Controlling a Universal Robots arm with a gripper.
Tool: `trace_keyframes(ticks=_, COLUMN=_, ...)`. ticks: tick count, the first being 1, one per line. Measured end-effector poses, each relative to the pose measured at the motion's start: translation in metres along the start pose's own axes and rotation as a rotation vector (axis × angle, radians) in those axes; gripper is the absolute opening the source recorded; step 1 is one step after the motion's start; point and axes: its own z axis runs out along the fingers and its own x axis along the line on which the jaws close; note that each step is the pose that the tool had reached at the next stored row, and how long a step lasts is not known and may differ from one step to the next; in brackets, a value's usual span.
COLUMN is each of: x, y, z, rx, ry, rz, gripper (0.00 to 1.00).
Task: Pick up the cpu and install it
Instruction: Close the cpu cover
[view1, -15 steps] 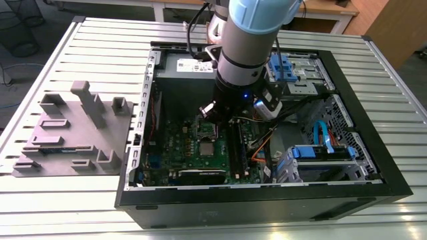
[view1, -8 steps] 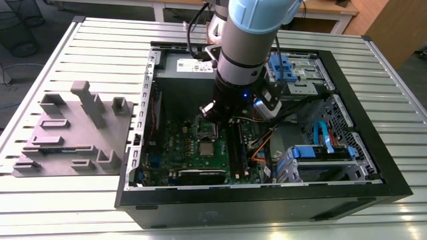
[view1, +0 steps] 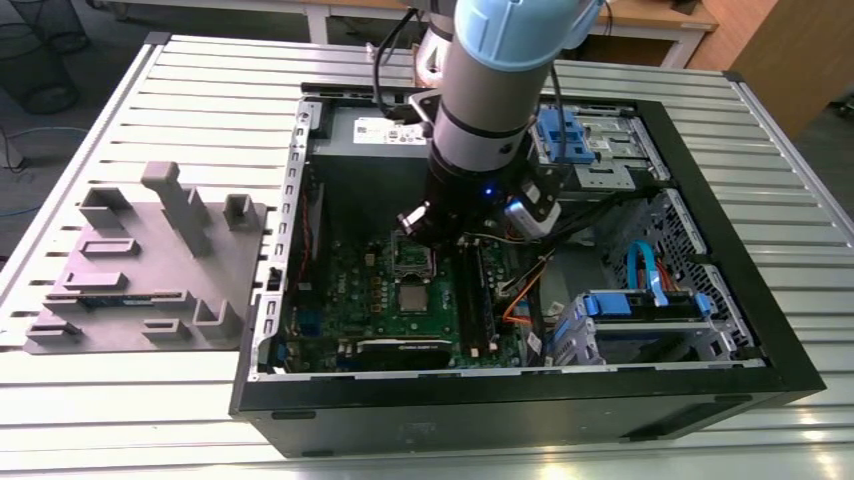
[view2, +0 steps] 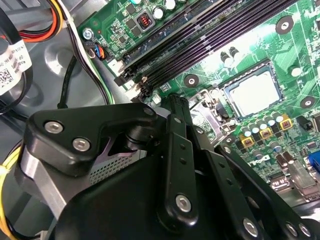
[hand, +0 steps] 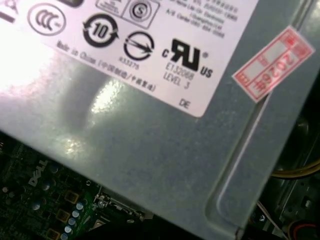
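in the exterior view the arm (view1: 501, 80) reaches down into the open computer case (view1: 534, 405) that stands on the slatted desk (view1: 174, 90), and the gripper (view1: 441, 225) hangs low over the green motherboard (view1: 360, 300). the cpu (view1: 414, 297) shows as a small silver-grey square lying flat on the board, and to my eye it sits in the socket rather than in the gripper. it lies on the camera's side of the gripper and a little toward the exterior view's left, apart from it, with a dark frame (view1: 414, 260) between the two. the memory slots (view1: 474, 300) run just beside the cpu on the exterior view's right. in the second wrist view the gripper (view2: 175, 107) points its dark tip at the board, and the cpu (view2: 252, 95) lies off to one side of that tip, not under it, framed by the black socket (view2: 231, 106). a bright metal plate (view2: 209, 112) lies between the tip and the cpu, and the tip is nearer to that plate than to the chip. the cpu is square, so it has no long axis, and its edges run roughly in line with the memory slots (view2: 210, 35). nothing silver shows at the tip, but whether the gripper is wide or narrow i cannot tell. in the first wrist view the grey power supply (hand: 150, 140) with its white label (hand: 150, 45) stands close to the camera, and a corner of the motherboard (hand: 45, 200) shows beside it
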Motion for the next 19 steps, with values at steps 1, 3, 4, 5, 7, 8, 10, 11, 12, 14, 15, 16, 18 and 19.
trace_keyframes(ticks=1, x=0.0002, y=0.0003, z=0.0004, rx=-0.0001, ry=-0.0001, rz=0.000, gripper=0.11)
trace_keyframes(ticks=3, x=0.0007, y=0.0008, z=0.0011, rx=-0.0001, ry=-0.0001, rz=0.000, gripper=0.11)
trace_keyframes(ticks=4, x=0.0011, y=0.0010, z=0.0014, rx=0.0000, ry=0.0000, rz=0.000, gripper=0.11)
trace_keyframes(ticks=5, x=0.0016, y=0.0013, z=0.0017, rx=0.0002, ry=0.0001, rz=0.000, gripper=0.11)
trace_keyframes(ticks=7, x=0.0022, y=0.0016, z=0.0018, rx=0.0002, ry=0.0002, rz=0.000, gripper=0.11)
trace_keyframes(ticks=8, x=0.0022, y=0.0017, z=0.0019, rx=0.0001, ry=0.0002, rz=0.000, gripper=0.11)
trace_keyframes(ticks=10, x=0.0022, y=0.0017, z=0.0018, rx=0.0000, ry=0.0000, rz=0.000, gripper=0.11)
trace_keyframes(ticks=11, x=0.0023, y=0.0017, z=0.0014, rx=-0.0003, ry=-0.0002, rz=0.000, gripper=0.11)
trace_keyframes(ticks=12, x=0.0023, y=0.0017, z=0.0008, rx=-0.0002, ry=-0.0001, rz=0.000, gripper=0.11)
trace_keyframes(ticks=14, x=0.0026, y=0.0016, z=-0.0007, rx=-0.0001, ry=0.0001, rz=0.000, gripper=0.11)
trace_keyframes(ticks=15, x=0.0027, y=0.0013, z=-0.0012, rx=-0.0001, ry=0.0000, rz=0.000, gripper=0.11)
trace_keyframes(ticks=16, x=0.0029, y=0.0009, z=-0.0016, rx=-0.0002, ry=-0.0001, rz=0.000, gripper=0.11)
trace_keyframes(ticks=18, x=0.0036, y=-0.0006, z=-0.0022, rx=0.0000, ry=0.0000, rz=0.000, gripper=0.11)
trace_keyframes(ticks=19, x=0.0041, y=-0.0015, z=-0.0024, rx=0.0000, ry=0.0000, rz=0.000, gripper=0.11)
